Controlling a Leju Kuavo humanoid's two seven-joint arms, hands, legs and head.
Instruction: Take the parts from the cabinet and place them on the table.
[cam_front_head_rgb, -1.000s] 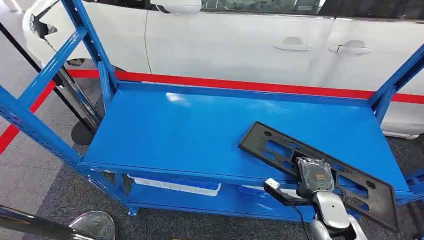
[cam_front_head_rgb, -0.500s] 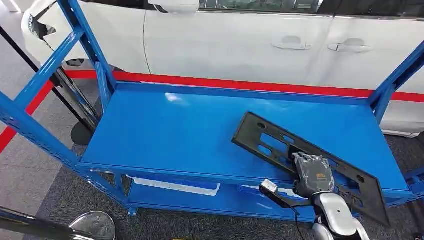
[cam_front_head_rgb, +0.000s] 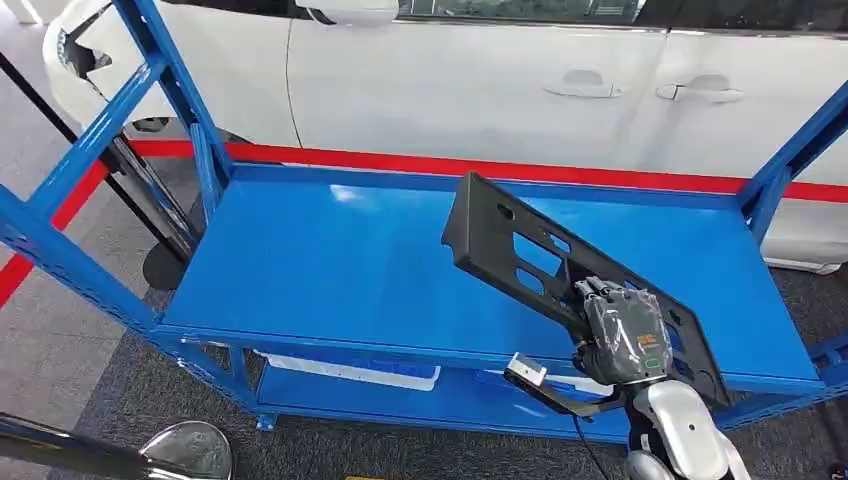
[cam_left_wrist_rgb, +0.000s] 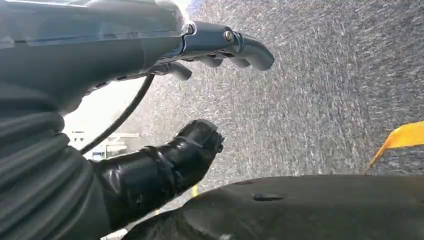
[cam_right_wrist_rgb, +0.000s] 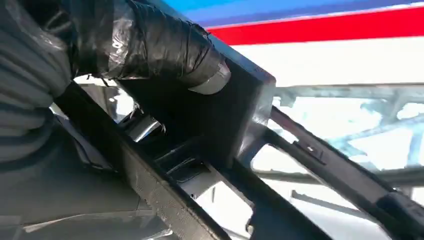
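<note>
A long black plastic frame part (cam_front_head_rgb: 520, 250) with rectangular cut-outs is lifted off the blue cabinet shelf (cam_front_head_rgb: 350, 270), its far end tilted up to the left. My right hand (cam_front_head_rgb: 622, 335) grips the middle of its near long edge. In the right wrist view my taped thumb (cam_right_wrist_rgb: 165, 50) presses on the black frame part (cam_right_wrist_rgb: 235, 115). My left hand (cam_left_wrist_rgb: 165, 110) hangs over grey carpet with its fingers apart and nothing between them.
The blue rack has slanted uprights at the left (cam_front_head_rgb: 90, 160) and right (cam_front_head_rgb: 795, 160) and a lower shelf (cam_front_head_rgb: 420, 395). A white car (cam_front_head_rgb: 500, 80) stands behind a red barrier belt (cam_front_head_rgb: 480, 168). A yellow strip (cam_left_wrist_rgb: 402, 137) lies on the carpet.
My right hand has raised the black frame part off the shelf. Its far end has swung up and leftward, from lying flat to steeply tilted.
</note>
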